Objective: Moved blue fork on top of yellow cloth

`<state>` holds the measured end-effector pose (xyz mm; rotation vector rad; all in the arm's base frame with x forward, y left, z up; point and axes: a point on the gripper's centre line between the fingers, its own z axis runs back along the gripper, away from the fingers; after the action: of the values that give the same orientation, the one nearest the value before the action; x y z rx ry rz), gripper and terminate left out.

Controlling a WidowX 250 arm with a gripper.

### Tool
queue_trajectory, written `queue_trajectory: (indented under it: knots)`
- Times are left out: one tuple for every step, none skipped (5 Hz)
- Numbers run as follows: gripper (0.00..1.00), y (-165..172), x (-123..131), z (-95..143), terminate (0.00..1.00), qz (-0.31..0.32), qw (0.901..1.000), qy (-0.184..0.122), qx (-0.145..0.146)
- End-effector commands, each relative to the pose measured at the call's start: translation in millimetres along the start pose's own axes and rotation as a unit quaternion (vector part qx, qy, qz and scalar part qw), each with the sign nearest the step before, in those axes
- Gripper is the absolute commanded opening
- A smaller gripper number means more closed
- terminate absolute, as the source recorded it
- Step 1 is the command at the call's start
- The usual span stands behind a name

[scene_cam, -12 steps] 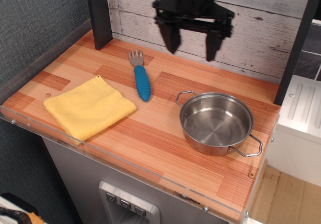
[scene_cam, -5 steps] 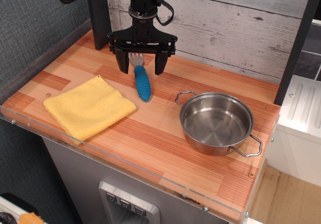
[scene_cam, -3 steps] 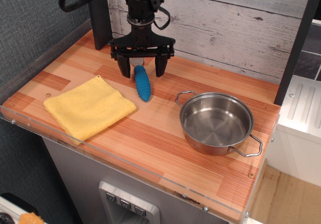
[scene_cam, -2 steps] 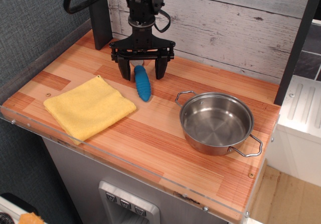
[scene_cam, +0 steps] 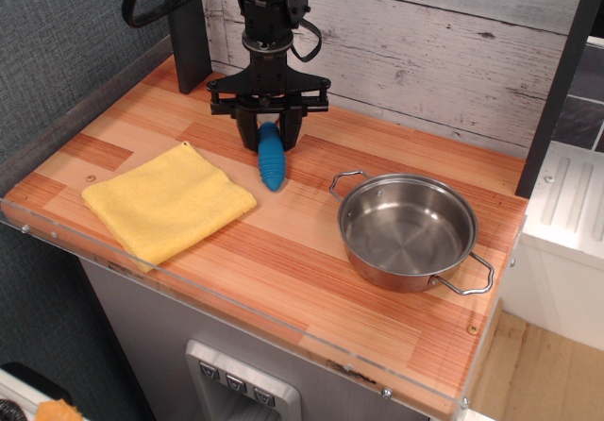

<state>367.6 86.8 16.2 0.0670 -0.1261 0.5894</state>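
Observation:
The blue fork [scene_cam: 271, 160] lies on the wooden counter, its blue ribbed handle pointing toward me; its metal head is hidden under the gripper. My black gripper [scene_cam: 268, 136] stands straight down over the upper end of the handle, and its fingers [scene_cam: 247, 134] have closed against both sides of it. The fork still rests on the counter. The yellow cloth [scene_cam: 166, 201] lies flat to the front left, a short way from the fork and apart from it.
A steel pot [scene_cam: 408, 232] with two handles stands at the right. A dark post [scene_cam: 185, 25] rises at the back left, and a white plank wall [scene_cam: 453, 43] runs behind. The counter's clear front edge [scene_cam: 226, 308] is near.
The gripper came from high at the back right, lowered over the fork's head end, and its fingers have now drawn in from wide open onto the handle. The fork has turned slightly; cloth and pot have not moved.

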Motion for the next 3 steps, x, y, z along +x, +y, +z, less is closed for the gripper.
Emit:
queue_trajectory:
  knots:
    - [0.00,5.0,7.2,27.9,0.00,0.013,0.9994,-0.033,-0.002]
    - [0.00,11.6,4.8,44.8,0.00,0.038,0.9983,-0.044,-0.003]
    - [0.00,19.4,-0.1,63.7,0.00,0.058,0.9971,-0.048,0.007]
